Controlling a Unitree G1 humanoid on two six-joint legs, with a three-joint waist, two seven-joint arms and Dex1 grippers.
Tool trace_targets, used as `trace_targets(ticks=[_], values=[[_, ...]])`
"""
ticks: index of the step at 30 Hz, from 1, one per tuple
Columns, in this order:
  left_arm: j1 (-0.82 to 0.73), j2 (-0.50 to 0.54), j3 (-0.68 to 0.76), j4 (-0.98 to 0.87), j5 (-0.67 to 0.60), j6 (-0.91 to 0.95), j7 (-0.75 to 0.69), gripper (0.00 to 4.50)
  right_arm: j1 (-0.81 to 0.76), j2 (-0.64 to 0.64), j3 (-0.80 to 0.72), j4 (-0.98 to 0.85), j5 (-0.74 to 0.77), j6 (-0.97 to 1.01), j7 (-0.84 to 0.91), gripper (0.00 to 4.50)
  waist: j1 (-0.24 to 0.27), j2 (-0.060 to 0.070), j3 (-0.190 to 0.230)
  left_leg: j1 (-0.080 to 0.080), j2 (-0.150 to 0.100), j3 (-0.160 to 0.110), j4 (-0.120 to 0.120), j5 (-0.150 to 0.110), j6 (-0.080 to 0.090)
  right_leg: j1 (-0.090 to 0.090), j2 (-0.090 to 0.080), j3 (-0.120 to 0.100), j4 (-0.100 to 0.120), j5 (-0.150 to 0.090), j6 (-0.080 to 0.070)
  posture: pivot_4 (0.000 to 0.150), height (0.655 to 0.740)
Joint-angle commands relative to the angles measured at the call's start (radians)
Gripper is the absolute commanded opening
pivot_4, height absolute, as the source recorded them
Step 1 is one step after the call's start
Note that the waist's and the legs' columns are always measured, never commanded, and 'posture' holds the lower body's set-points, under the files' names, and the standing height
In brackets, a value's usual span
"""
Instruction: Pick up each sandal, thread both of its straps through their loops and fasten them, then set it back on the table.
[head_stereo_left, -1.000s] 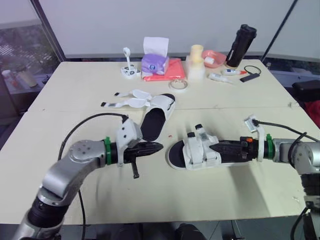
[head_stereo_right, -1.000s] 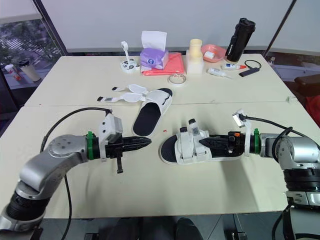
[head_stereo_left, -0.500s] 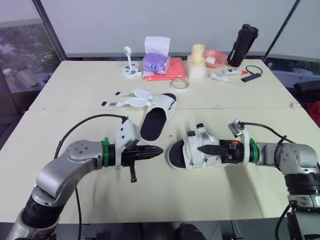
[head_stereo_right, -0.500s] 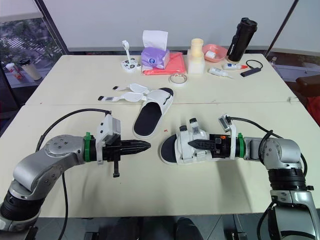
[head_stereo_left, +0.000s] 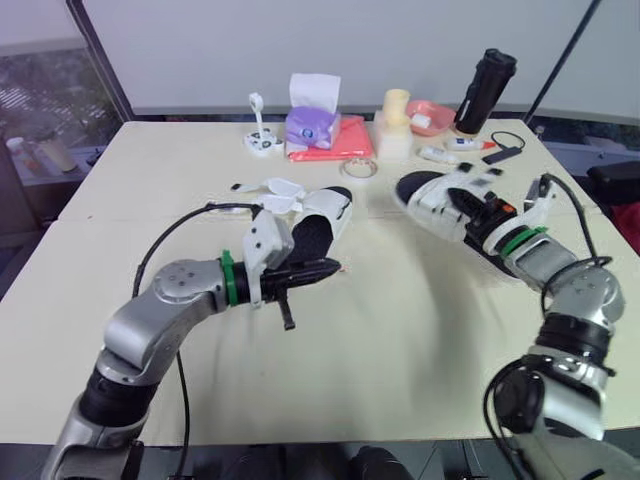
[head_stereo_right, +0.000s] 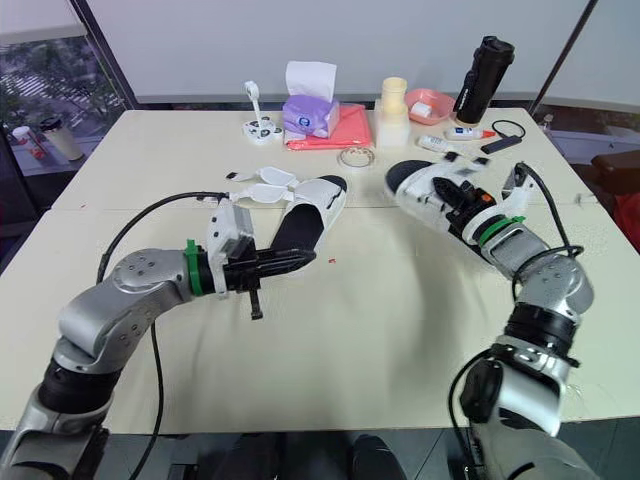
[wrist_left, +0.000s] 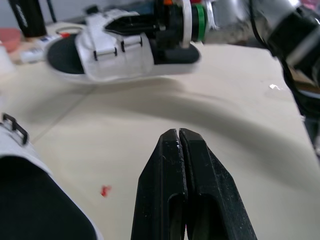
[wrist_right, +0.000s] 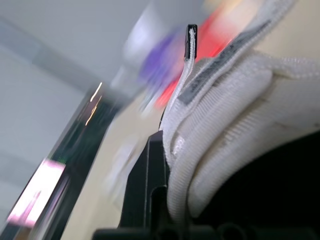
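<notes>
My left end effector (head_stereo_left: 322, 268) hangs low over the counter (head_stereo_left: 400, 340) with its two fingers pressed flat together and nothing between them. The open sandal (head_stereo_left: 318, 215) lies on the counter just beside those fingertips, at about 12 o'clock from them. Its long axis runs from 7 o'clock near me to 1 o'clock farther off, and its loose straps (head_stereo_left: 262, 190) fan out flat toward 10 o'clock. My fingers point toward 3 o'clock, so they lie almost across the sandal's near end, not along it.

Farther right, my right end effector (head_stereo_right: 458, 197) is clamped on the strap band of the fastened sandal (head_stereo_right: 420, 185) and holds it off the counter at about 1 o'clock, well apart from the open one. That sandal's long axis runs from 10 o'clock to 4 o'clock along my forearm.

I judge the left arm is much the nearer to the open sandal. It would have to spread its fingers and turn toward 12 o'clock to take it.
</notes>
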Motion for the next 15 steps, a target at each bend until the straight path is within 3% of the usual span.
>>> trace_targets(ticks=[1,6,11,15], values=[[-0.031,-0.034,-0.018,0.033,0.043,-0.059,0.018,0.02,-0.039,0.047,-0.017,-0.019,-0.105,-0.256,-0.188,0.02,-0.002,0.001,0.000,0.000,0.000,0.001,0.000,0.001,-0.001,-0.001,0.000,0.000,0.001,0.000,0.000,0.150,0.7400],[-0.033,-0.080,-0.036,0.085,0.086,-0.103,0.035,0.02,-0.064,0.121,-0.016,0.100,-0.185,-0.518,-0.327,0.02,-0.007,0.001,0.000,-0.007,0.000,0.006,0.003,0.004,-0.007,-0.015,-0.001,0.001,0.014,0.000,0.000,0.150,0.7400],[-0.009,-0.104,-0.034,0.097,0.113,-0.119,0.056,0.02,-0.069,0.177,-0.003,0.144,-0.190,-0.653,-0.400,0.02,-0.027,0.002,-0.001,-0.007,0.001,0.007,0.005,0.007,-0.009,-0.016,0.000,0.001,0.019,0.000,0.000,0.150,0.7400],[0.004,-0.114,-0.033,0.102,0.130,-0.128,0.070,0.02,-0.045,0.160,0.015,0.180,-0.178,-0.642,-0.385,1.87,-0.027,0.002,-0.001,-0.007,0.001,0.006,0.006,0.008,-0.008,-0.016,0.000,0.001,0.022,0.000,0.000,0.150,0.7400]])
